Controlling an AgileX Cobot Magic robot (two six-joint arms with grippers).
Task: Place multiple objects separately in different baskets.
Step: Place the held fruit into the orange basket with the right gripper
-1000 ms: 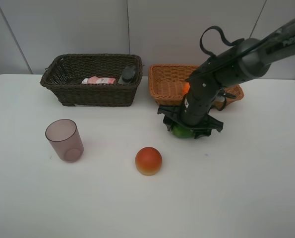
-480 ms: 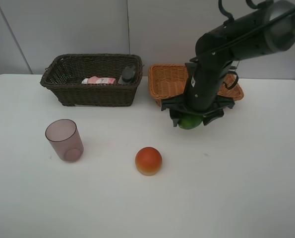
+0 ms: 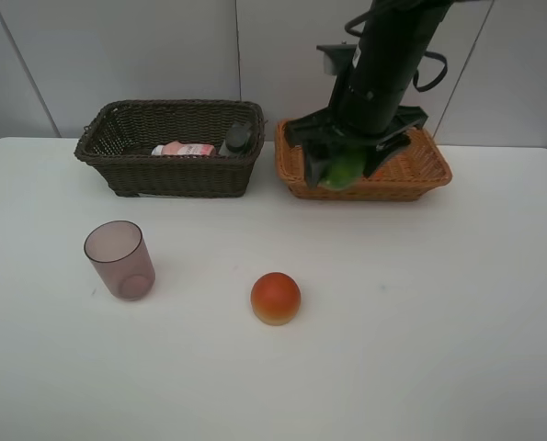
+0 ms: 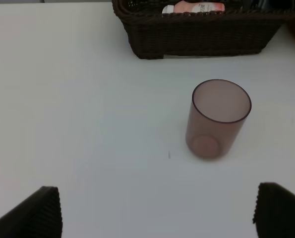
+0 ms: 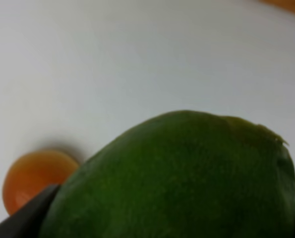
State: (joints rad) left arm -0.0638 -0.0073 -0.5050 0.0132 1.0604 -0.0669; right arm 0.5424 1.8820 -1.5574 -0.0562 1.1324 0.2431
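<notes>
My right gripper is shut on the green round fruit and holds it in the air over the front edge of the light orange-tan basket. In the right wrist view the green fruit fills most of the picture. The red-orange round fruit lies on the table; the right wrist view shows this red-orange fruit too. The mauve cup stands upright at the left. The dark brown basket holds the pink bottle and the dark grey bottle. My left gripper is open, short of the cup.
The white table ends at a grey wall behind both baskets. The right arm rises over the tan basket and hides part of its inside.
My right gripper has lifted the green fruit off the table and carried it back and up, from in front of the tan basket to over its front edge. Nothing else has moved.
</notes>
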